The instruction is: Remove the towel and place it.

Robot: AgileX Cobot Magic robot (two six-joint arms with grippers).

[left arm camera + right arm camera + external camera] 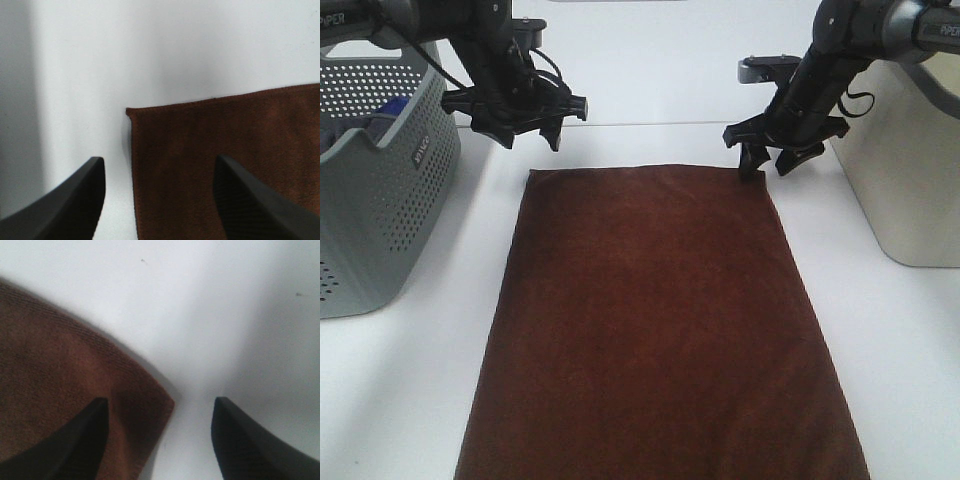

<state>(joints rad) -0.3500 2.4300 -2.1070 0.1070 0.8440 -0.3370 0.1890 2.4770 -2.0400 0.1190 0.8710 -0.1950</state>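
Observation:
The dark reddish-brown towel (655, 330) lies flat on the white table, running from the middle to the near edge. My left gripper (528, 135) is open and hovers above the towel's far left corner; that corner (131, 111) shows between its fingers (75, 200) in the left wrist view. My right gripper (768, 162) is open and low at the far right corner. In the right wrist view one finger (70, 440) is over the towel (60, 370) and the corner (170, 402) lies between the jaws. No care tag shows.
A grey perforated basket (375, 210) holding a blue item (390, 110) stands at the left. A beige bin (910, 170) stands at the right. Bare white table (410, 400) flanks the towel on both sides.

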